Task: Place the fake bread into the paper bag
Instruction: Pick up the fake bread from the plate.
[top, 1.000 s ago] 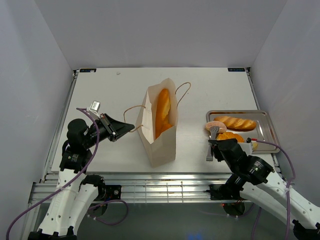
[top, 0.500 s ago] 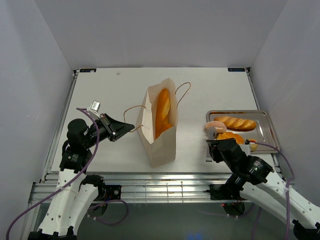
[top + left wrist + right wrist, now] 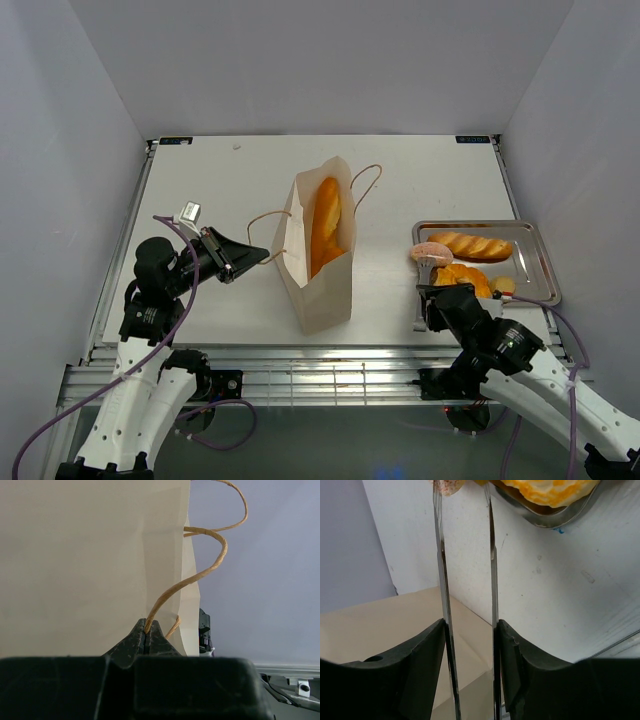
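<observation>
- Pinching its brown cord handle (image 3: 200, 575), left jaws steady the tall tan paper bag (image 3: 325, 290) mid-counter.
- Right jaws grip long metal tongs (image 3: 440, 580); centre them on the pinkish round bun (image 3: 430, 251) at the silver tray's (image 3: 470, 223) left edge.

There is one paper bag (image 3: 325, 290), with one baguette (image 3: 325, 220) showing inside it. One metal tray (image 3: 535, 262) carries one ridged loaf (image 3: 472, 244), one pinkish bun (image 3: 429, 251) and one croissant (image 3: 462, 276). There is one pair of tongs (image 3: 441, 580).

We see the paper bag (image 3: 325, 300) upright mid-table, its mouth partly filled by a baguette (image 3: 325, 225). Open table (image 3: 385, 270) separates it from the tray (image 3: 470, 224) at the right edge.
</observation>
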Tool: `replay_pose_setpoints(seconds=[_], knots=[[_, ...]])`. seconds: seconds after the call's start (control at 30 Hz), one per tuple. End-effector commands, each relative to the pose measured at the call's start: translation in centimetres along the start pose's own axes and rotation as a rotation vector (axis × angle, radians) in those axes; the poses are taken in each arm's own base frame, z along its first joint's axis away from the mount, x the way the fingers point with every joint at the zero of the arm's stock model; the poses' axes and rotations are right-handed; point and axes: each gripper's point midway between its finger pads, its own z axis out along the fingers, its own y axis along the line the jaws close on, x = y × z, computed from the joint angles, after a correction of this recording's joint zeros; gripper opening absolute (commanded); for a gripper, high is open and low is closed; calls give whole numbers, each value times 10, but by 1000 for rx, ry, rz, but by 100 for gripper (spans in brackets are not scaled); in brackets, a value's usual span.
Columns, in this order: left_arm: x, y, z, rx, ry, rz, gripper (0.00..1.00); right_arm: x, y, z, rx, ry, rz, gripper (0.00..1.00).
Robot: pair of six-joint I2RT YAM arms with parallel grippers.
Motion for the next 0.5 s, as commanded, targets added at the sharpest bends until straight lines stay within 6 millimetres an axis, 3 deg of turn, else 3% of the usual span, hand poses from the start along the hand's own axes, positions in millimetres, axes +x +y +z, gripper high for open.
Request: replay_pose_setpoints(seconds=[0.0,0.17,0.47], knots=[[2,-7,-2,13,12,18,0,-7,2,8,-34,-37,129,51],[3,-6,-3,12,12,18,0,-5,-1,17,-68,-23,194,51],[2,-6,-2,9,10,16,0,-7,8,14,-106,-27,221,51]])
